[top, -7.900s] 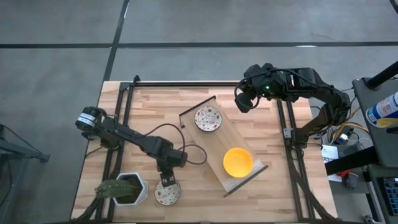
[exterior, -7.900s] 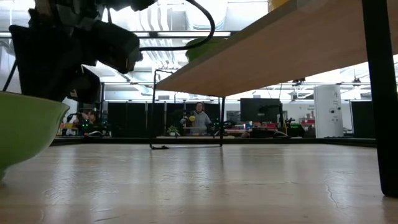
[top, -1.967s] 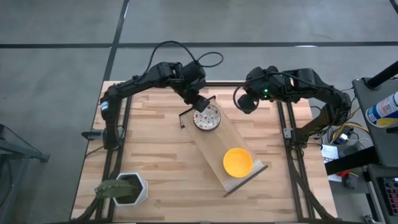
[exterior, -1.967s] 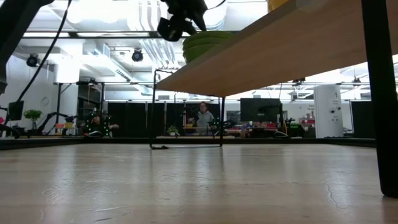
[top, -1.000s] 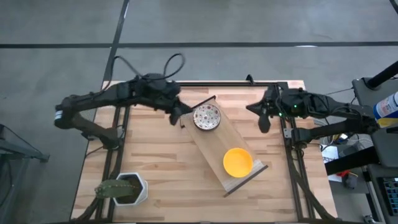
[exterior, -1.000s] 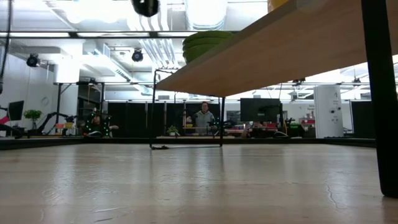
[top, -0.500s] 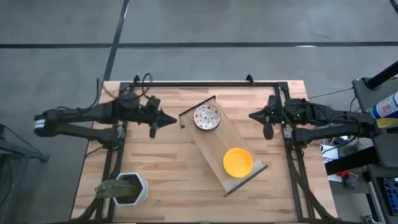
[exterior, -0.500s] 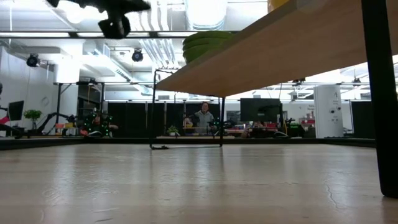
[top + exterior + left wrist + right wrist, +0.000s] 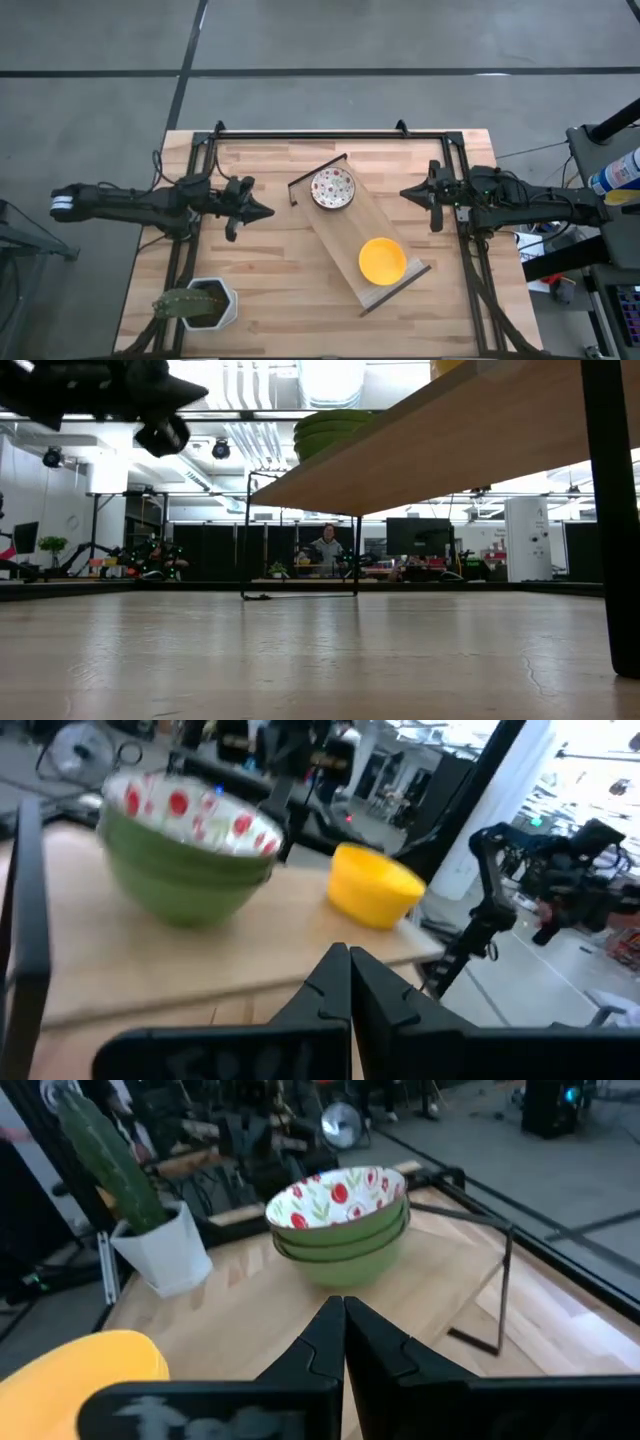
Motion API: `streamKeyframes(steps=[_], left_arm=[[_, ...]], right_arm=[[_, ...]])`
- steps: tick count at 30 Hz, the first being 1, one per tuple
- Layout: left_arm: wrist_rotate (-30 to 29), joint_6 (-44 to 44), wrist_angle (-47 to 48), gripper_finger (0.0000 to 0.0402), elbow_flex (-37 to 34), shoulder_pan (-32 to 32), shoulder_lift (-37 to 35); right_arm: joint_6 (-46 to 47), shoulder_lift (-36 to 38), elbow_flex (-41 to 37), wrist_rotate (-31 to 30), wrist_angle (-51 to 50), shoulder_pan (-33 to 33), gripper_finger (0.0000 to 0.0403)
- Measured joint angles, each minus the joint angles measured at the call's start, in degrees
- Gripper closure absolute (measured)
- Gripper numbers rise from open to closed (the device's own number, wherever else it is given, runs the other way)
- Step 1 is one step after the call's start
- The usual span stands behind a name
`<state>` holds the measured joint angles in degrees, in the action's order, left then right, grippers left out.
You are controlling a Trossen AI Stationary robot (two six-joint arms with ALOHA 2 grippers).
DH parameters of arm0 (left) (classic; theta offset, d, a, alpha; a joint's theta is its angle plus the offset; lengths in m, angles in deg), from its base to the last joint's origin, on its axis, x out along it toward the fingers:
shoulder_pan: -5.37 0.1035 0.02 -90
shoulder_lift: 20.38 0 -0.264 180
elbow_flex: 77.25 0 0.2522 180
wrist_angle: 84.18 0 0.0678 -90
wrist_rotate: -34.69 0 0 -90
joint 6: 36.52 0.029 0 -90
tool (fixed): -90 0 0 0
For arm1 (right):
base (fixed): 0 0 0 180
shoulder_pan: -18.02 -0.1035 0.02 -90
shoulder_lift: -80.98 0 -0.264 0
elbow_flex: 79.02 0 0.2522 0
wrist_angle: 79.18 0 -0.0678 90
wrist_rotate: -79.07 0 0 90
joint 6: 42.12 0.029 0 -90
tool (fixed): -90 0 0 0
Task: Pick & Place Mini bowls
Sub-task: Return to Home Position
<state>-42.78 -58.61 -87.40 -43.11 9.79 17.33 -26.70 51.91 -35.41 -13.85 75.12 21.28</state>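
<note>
A stack of floral mini bowls with green outsides stands on the far end of a raised slanted wooden board. It also shows in the left wrist view and the right wrist view. One yellow mini bowl stands on the board's near end. My left gripper is shut and empty, left of the board, pointing at it. My right gripper is shut and empty, right of the board, pointing left.
A white hexagonal pot with a green plant stands at the table's near left corner. The board rests on thin black legs above the tabletop. Black frame rails run along the far, left and right edges.
My left gripper has moved toward the table's far edge, and has risen. It has closed and empty. The floral bowl near the plant has moved onto the stack.
</note>
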Motion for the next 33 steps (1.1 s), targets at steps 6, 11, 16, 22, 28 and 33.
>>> streamKeyframes(steps=[6, 11, 16, 22, 28, 33], left_arm=[[-0.11, -4.13, -0.58, 0.0401, -3.95, 0.00, -2.65], [1.07, -0.52, -3.16, 0.0401, -4.68, -0.43, -3.68], [1.40, 0.21, -1.98, 0.0401, -4.80, -0.50, -4.24], [1.75, 2.99, -1.43, 0.0402, -4.81, -0.52, -4.25], [1.95, 5.71, -0.95, 0.0402, -4.81, -0.54, -4.16], [2.04, 8.67, -0.95, 0.0402, -4.83, -0.54, -4.21]], right_arm=[[-4.35, 3.00, -2.88, -1.41, -2.85, 0.14, 0.0394], [-8.01, 3.20, -3.71, -1.33, -3.96, 0.12, 0.0394], [-10.94, 3.18, -3.86, 0.34, -3.69, 0.12, 0.0394], [-12.71, 3.20, -3.96, 4.30, -2.92, 0.12, 0.0394], [-13.16, 3.22, -4.84, 8.10, -2.22, 0.12, 0.0394], [-13.12, 3.57, -5.92, 8.13, -0.38, 0.12, 0.0394]])
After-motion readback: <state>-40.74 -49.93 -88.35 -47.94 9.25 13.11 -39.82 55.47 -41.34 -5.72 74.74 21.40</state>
